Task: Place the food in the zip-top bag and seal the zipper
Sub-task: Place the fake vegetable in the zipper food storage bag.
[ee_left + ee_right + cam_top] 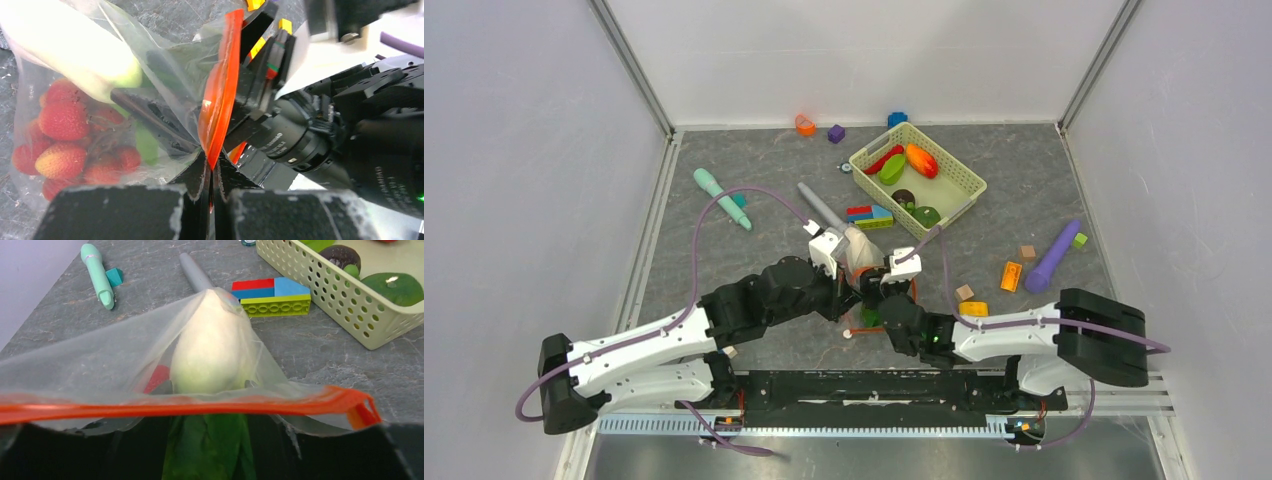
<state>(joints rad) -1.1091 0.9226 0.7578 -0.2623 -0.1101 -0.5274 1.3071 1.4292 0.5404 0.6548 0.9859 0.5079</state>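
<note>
- Clear floppy plastic zip-top bag (90, 370) mid-table btw both arms, mouth edge toward them. Leafy green bok choy w/ white stalk (210, 355) only partway in, red berries (62, 120) already inside.
- Pale green lattice basket (325, 295) beyond bag, to the right, holding orange-red, green and dark pieces (921, 160) (so filling prob. not finished).
- Left gripper (211, 175) pressed together, pinching thin orange-red zipper strip (175, 409) at one end.
- Right gripper (884, 290) close against same strip; spread, not clamped.
- Strip's long axis side to side across right wrist view; sealing pass likely to run along it, away from left pinch.
</note>
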